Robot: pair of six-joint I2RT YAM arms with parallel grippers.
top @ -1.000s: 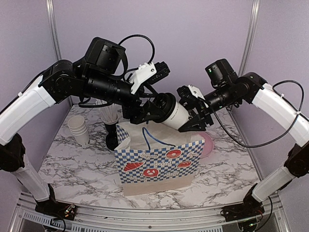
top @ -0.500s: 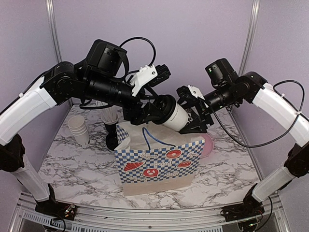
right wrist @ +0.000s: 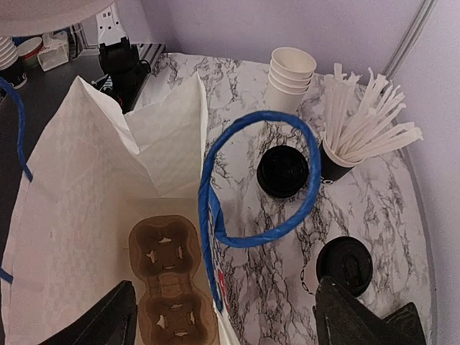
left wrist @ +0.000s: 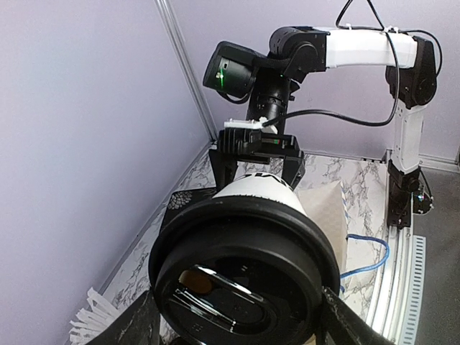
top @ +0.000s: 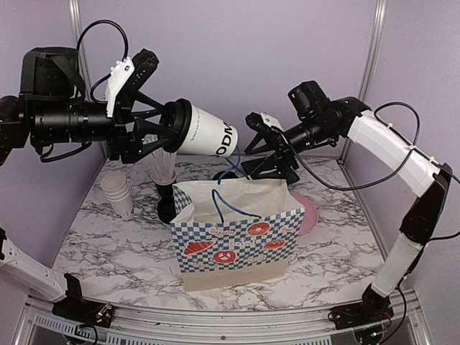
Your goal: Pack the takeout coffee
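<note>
One takeout coffee cup (top: 205,130), white with a black lid and black lettering, lies sideways in the air, high above and left of the bag. My left gripper (top: 159,134) is shut on it at the lid end; in the left wrist view the lid (left wrist: 244,269) fills the space between my fingers. My right gripper (top: 267,155) is open and empty above the back edge of the checkered paper bag (top: 237,233). In the right wrist view the gripper (right wrist: 230,320) is over the bag's mouth, with a brown cup carrier (right wrist: 169,287) on the bag's floor. A loose black lid lies on the table behind the bag.
A stack of plain white cups (top: 117,191) and a black cup of white straws (top: 165,172) stand at the back left. Another black lid (right wrist: 282,171) sits near the straws. A pink plate (top: 310,213) lies right of the bag. The blue bag handle (right wrist: 215,215) loops up.
The cup was between both grippers over the bag. Now the right gripper has let go and the left gripper has carried the cup up and to the left.
</note>
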